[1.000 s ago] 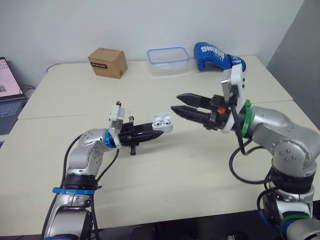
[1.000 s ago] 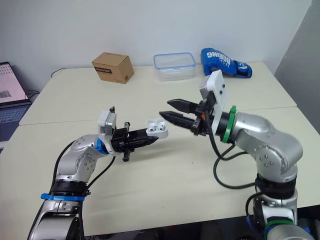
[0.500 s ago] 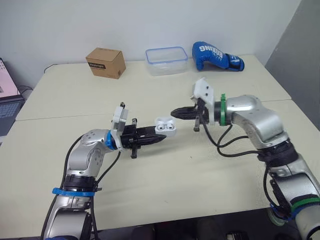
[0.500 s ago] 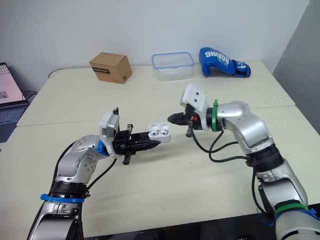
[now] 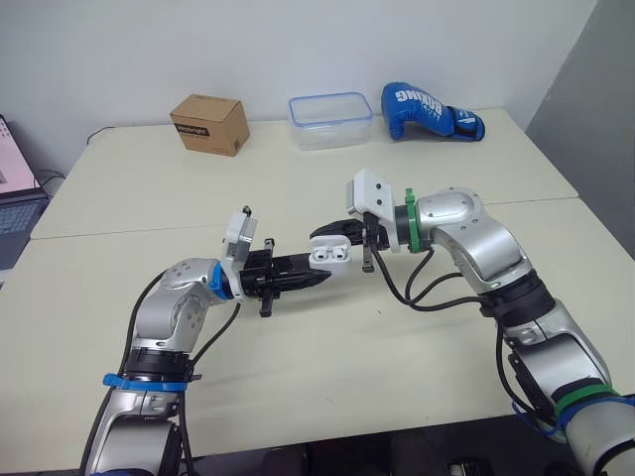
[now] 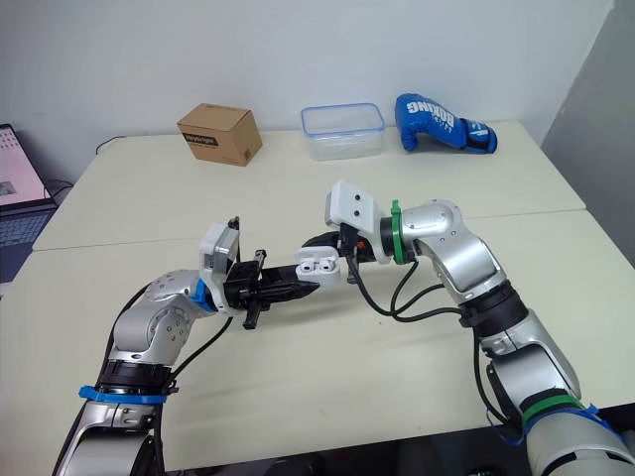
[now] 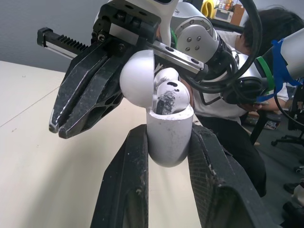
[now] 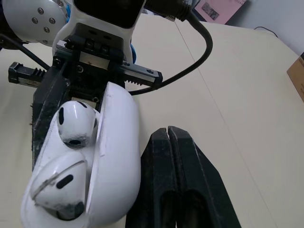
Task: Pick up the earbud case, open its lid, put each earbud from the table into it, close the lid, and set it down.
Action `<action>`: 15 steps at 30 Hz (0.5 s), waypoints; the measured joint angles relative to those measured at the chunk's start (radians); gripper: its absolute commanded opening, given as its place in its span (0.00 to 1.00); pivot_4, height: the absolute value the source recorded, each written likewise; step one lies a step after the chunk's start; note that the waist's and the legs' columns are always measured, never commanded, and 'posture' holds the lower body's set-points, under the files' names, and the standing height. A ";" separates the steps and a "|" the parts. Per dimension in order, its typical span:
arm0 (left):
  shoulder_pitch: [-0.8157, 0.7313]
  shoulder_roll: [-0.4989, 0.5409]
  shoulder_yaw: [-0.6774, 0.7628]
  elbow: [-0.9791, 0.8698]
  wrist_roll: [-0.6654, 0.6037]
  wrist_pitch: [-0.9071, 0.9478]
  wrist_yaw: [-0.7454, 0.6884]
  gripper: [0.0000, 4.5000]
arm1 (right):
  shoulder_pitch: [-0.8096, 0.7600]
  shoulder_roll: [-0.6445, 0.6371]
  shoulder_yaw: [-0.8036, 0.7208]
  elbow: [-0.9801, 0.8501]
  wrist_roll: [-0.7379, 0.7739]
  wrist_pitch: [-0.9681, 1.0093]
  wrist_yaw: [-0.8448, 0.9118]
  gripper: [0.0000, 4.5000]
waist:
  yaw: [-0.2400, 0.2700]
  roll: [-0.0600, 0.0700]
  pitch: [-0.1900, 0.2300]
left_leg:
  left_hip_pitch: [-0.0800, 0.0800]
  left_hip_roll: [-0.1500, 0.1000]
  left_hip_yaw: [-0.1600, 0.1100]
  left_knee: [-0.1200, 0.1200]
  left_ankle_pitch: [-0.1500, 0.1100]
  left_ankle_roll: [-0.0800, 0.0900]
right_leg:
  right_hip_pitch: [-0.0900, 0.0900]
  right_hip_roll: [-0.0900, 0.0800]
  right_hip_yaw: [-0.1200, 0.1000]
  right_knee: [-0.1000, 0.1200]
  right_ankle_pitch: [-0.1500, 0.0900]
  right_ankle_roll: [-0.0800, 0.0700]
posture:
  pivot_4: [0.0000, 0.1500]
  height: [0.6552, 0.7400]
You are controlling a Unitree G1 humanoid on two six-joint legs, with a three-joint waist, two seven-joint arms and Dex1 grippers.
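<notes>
L gripper (image 5: 316, 277) clamps open case (image 5: 330, 255) w/ both buds (image 8: 72, 122) in; R gripper (image 5: 320, 236), fingers together, presses lid (image 8: 119, 142)

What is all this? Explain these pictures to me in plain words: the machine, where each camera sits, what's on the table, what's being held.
This is a humanoid robot with two arms, each ending in black two-fingered jaws. The two wide pictures come from cameras in its head, looking down over the arms. The two close-ups come from a camera on each wrist. On the table lie a cardboard box, a clear plastic container and a blue boxing glove. A laptop shows at the far left. The left jaws are shut on a white earbud case, held above the table with its lid open and two earbuds seated inside. The right jaws are shut, their tips right beside the lid, probably about to push it closed.
</notes>
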 measured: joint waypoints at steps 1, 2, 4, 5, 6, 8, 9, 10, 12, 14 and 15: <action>0.000 0.000 0.000 0.000 0.000 0.000 0.002 0.18 | 0.000 -0.003 0.000 -0.010 0.000 -0.001 0.008 0.01 | 0.000 0.000 0.000 | 0.000 0.000 0.000 0.000 0.000 0.000 | 0.000 0.000 0.000 0.000 0.000 0.000 | 1.00 0.89; 0.000 0.001 0.000 0.000 0.000 0.000 0.005 0.18 | 0.000 -0.005 0.000 -0.026 0.000 -0.002 0.014 0.01 | 0.000 0.000 0.000 | 0.000 0.000 0.000 0.000 0.000 0.000 | 0.000 0.000 0.000 0.000 0.000 0.000 | 1.00 0.89; 0.000 0.003 0.000 0.000 0.000 0.002 0.010 0.18 | 0.001 -0.008 -0.003 -0.046 0.001 -0.003 0.016 0.01 | 0.000 0.000 0.000 | 0.000 0.000 0.000 0.000 0.000 0.000 | 0.000 0.000 0.000 0.000 0.000 0.000 | 1.00 0.89; 0.000 0.005 0.000 0.000 0.000 0.004 0.010 0.18 | 0.002 -0.008 -0.005 -0.053 0.001 -0.003 0.016 0.01 | 0.000 0.000 0.000 | 0.000 0.000 0.000 0.000 0.000 0.000 | 0.000 0.000 0.000 0.000 0.000 0.000 | 1.00 0.89; 0.001 0.009 0.000 0.000 0.000 0.005 0.010 0.18 | 0.003 -0.009 -0.009 -0.063 0.001 -0.003 0.016 0.01 | 0.000 0.000 0.000 | 0.000 0.000 0.000 0.000 0.000 0.000 | 0.000 0.000 0.000 0.000 0.000 0.000 | 1.00 0.89; 0.005 0.011 0.000 0.000 0.000 0.011 0.012 0.18 | 0.007 -0.012 -0.016 -0.079 0.001 -0.003 0.016 0.01 | 0.000 0.000 0.000 | 0.000 0.000 0.000 0.000 0.000 0.000 | 0.000 0.000 0.000 0.000 0.000 0.000 | 1.00 0.89; 0.006 0.012 0.000 0.000 0.000 0.013 0.014 0.18 | 0.009 -0.014 -0.018 -0.084 0.001 -0.003 0.016 0.01 | 0.000 0.000 0.000 | 0.000 0.000 0.000 0.000 0.000 0.000 | 0.000 0.000 0.000 0.000 0.000 0.000 | 1.00 0.89; 0.007 0.012 0.000 0.000 0.000 0.014 0.015 0.18 | 0.011 -0.016 -0.019 -0.086 0.001 -0.003 0.016 0.01 | 0.000 0.000 0.000 | 0.000 0.000 0.000 0.000 0.000 0.000 | 0.000 0.000 0.000 0.000 0.000 0.000 | 1.00 0.89; 0.007 0.012 0.000 0.000 0.000 0.017 0.018 0.18 | 0.015 -0.021 -0.022 -0.093 0.000 -0.004 0.016 0.01 | 0.000 0.000 0.000 | 0.000 0.000 0.000 0.000 0.000 0.000 | 0.000 0.000 0.000 0.000 0.000 0.000 | 1.00 0.89; 0.007 0.012 0.000 0.000 -0.002 0.027 0.022 0.18 | 0.023 -0.027 -0.028 -0.102 -0.001 -0.010 0.016 0.01 | 0.000 0.000 0.000 | 0.000 0.000 0.000 0.000 0.000 0.000 | 0.000 0.000 0.000 0.000 0.000 0.000 | 1.00 0.89; 0.007 0.012 0.001 0.000 -0.003 0.037 0.026 0.18 | 0.029 -0.031 -0.031 -0.107 -0.002 -0.019 0.016 0.01 | 0.000 0.000 0.000 | 0.000 0.000 0.000 0.000 0.000 0.000 | 0.000 0.000 0.000 0.000 0.000 0.000 | 1.00 0.89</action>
